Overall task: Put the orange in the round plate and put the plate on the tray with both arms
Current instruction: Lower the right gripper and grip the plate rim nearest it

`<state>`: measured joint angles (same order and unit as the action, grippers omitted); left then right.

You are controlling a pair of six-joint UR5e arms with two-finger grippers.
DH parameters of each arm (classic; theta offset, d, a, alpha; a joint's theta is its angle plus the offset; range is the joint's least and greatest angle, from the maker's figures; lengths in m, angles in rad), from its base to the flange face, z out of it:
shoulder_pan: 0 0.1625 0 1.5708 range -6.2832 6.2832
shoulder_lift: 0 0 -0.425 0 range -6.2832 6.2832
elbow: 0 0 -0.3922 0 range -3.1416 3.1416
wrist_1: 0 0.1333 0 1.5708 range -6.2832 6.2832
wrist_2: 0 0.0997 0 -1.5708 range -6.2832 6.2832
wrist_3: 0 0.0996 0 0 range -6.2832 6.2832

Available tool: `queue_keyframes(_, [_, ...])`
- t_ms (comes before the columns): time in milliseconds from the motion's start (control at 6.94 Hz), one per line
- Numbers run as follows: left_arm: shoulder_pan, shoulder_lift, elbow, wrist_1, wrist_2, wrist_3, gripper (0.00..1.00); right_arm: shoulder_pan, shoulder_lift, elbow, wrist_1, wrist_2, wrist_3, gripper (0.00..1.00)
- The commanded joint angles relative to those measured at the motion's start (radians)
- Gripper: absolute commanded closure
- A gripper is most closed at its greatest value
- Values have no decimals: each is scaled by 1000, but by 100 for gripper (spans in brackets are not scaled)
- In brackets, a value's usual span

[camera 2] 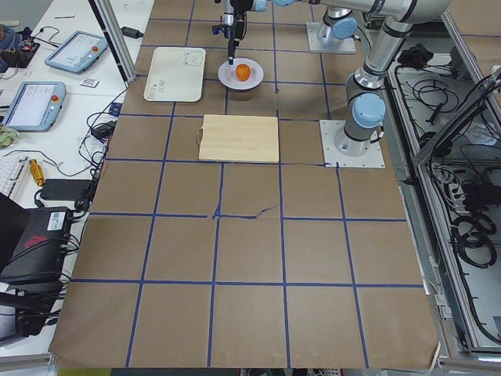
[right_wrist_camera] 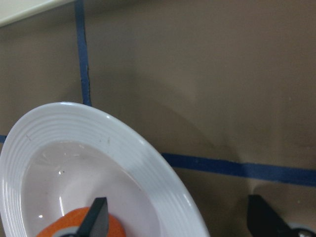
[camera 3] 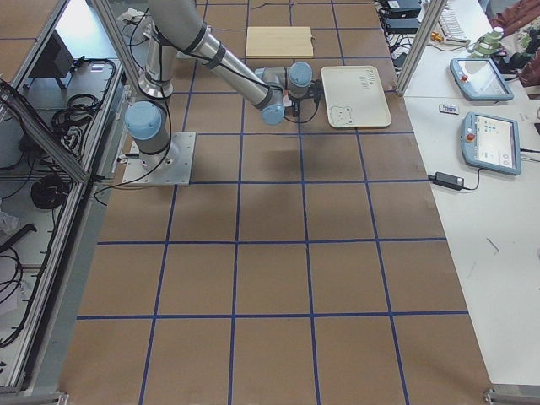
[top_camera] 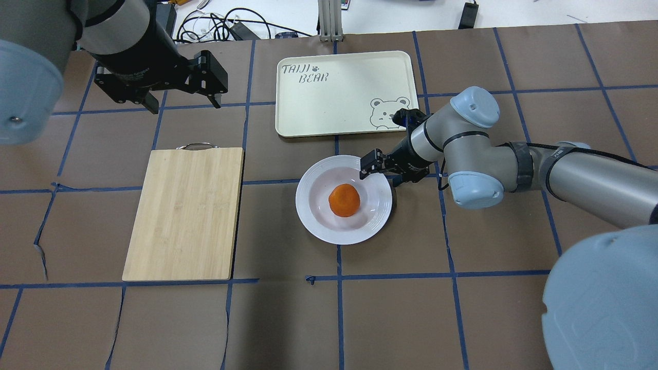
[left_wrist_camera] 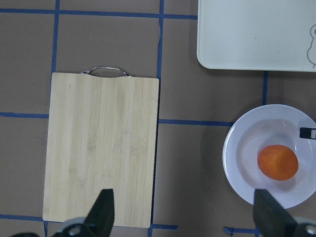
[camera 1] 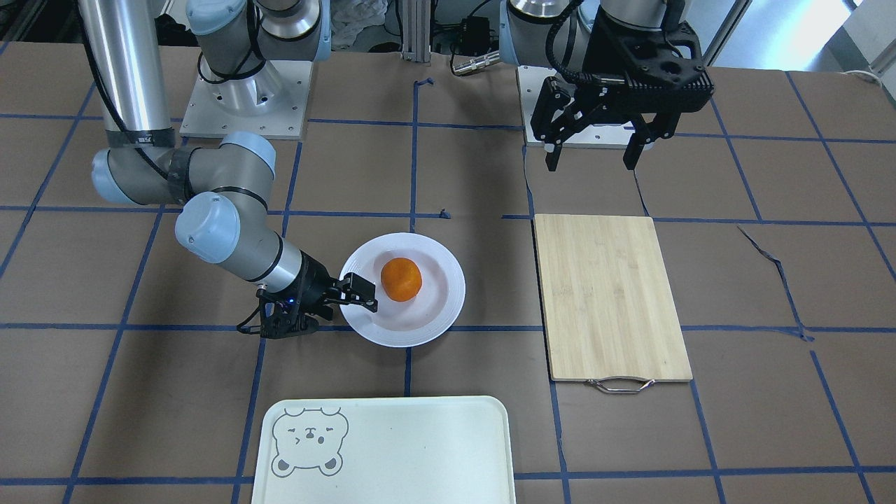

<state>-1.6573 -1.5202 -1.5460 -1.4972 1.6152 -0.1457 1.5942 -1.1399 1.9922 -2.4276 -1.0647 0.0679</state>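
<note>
In the front-facing view the orange (camera 1: 401,279) sat in the middle of the round plate (camera 1: 448,294) on the worktop (camera 1: 770,280), the tray (camera 1: 420,448) nearer and apart. The right arm (camera 1: 231,241) held its jaws apart, straddling the plate's rim on its own side. The left arm (camera 1: 630,14) hung beyond the bamboo board (camera 1: 612,297), jaws wide apart, empty. The right wrist view showed one fingertip (right_wrist_camera: 96,217) inside the rim, the other outside.
</note>
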Motion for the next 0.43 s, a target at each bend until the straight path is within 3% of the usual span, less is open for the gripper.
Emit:
queue_keyframes(0, [1, 0, 1, 0, 0, 0, 0, 3, -4, 5, 54, 6, 39, 2])
queue_keyframes(288, [1, 0, 1, 0, -1, 0, 0, 32, -8, 14, 41, -6, 39, 25])
